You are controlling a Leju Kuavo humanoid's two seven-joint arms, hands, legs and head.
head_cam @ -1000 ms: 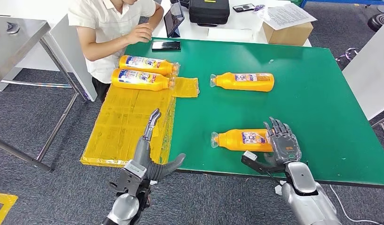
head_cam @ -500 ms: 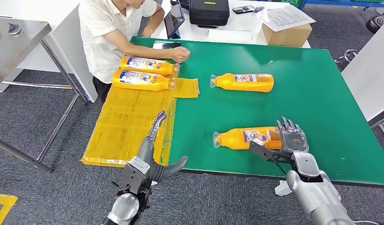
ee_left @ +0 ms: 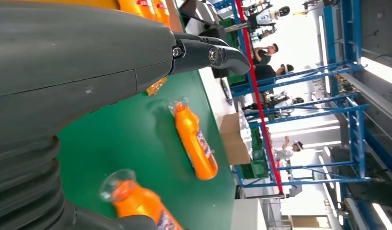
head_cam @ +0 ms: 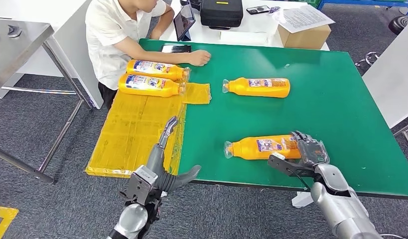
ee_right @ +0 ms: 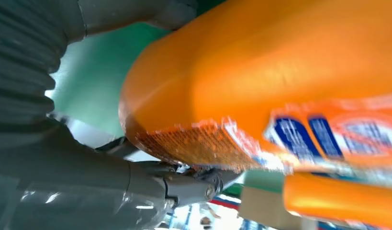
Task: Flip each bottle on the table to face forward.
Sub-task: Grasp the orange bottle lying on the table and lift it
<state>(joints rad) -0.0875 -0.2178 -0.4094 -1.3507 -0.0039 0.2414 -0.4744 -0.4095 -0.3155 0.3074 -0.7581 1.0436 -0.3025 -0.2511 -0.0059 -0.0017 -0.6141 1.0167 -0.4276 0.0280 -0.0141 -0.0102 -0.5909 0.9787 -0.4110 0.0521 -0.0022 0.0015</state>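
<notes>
The near bottle point(head_cam: 261, 147) lies on its side close to the front edge of the green table point(head_cam: 341, 99), cap end toward the robot's left, and the right hand point(head_cam: 307, 152) is wrapped over its base end, fingers curled across the top and thumb point(head_cam: 281, 163) underneath at the near side. In the right wrist view the orange body fills the space between thumb and fingers, so the hold looks snug, though the bottle seems not yet lifted or turned. A second bottle point(head_cam: 258, 86) lies further back on the green table, well apart and untouched. Two more bottles point(head_cam: 153, 77) lie side by side on the yellow sheet point(head_cam: 132, 134) at the table's left, near a seated person's hand point(head_cam: 199, 58); those may be the finished ones, but I cannot tell. The left hand point(head_cam: 164, 159) hovers off the table's front-left edge, fingers extended and spread, holding nothing. By my reckoning at least two bottles remain.
</notes>
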